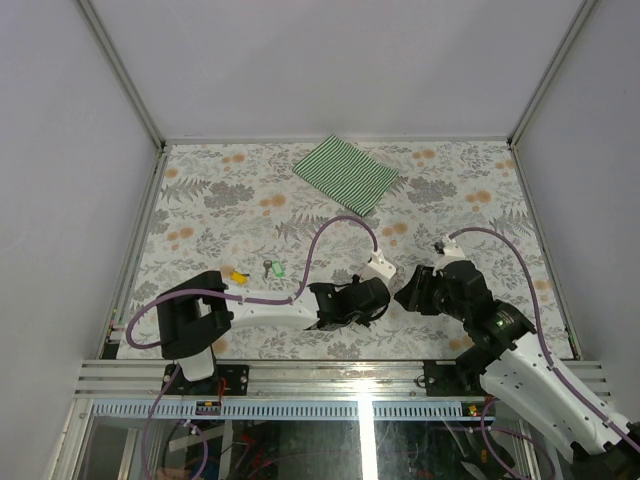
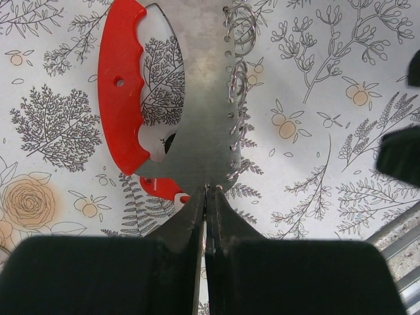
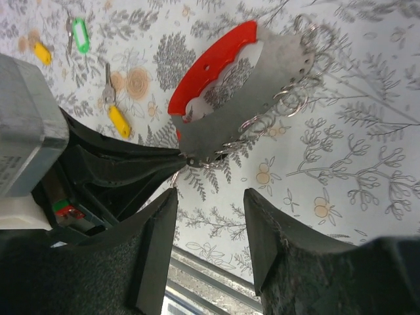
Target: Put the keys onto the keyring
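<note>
The left tool (image 2: 206,195) is clamped tight on the bottom corner of the keyring (image 2: 197,131), a flat steel plate with a red grip (image 2: 121,85) along one side and a row of small silver split rings (image 2: 239,39) down the other, filling the upper middle of the left wrist view. The right tool (image 3: 211,197) faces it from just beside, its fingers (image 3: 157,249) apart with nothing between them. None of the rings appears to carry a key. In the right wrist view one yellow key (image 3: 117,118) lies on the tabletop (image 3: 354,170) at middle left, with the green key (image 3: 80,34) and the other yellow key (image 3: 41,52) in the upper left corner, all well apart from the keyring. In the top view the left arm stretches low and rightward along the bottom of the frame, its wrist at centre, and the right arm bends in from the lower right to meet it; a green striped cloth (image 1: 345,172) lies at upper centre. The step in hand looks like presenting the keyring. Next, the free right tool would likely need to close on the plate beside the left tool and take over the keyring, which calls for fine alignment.
</note>
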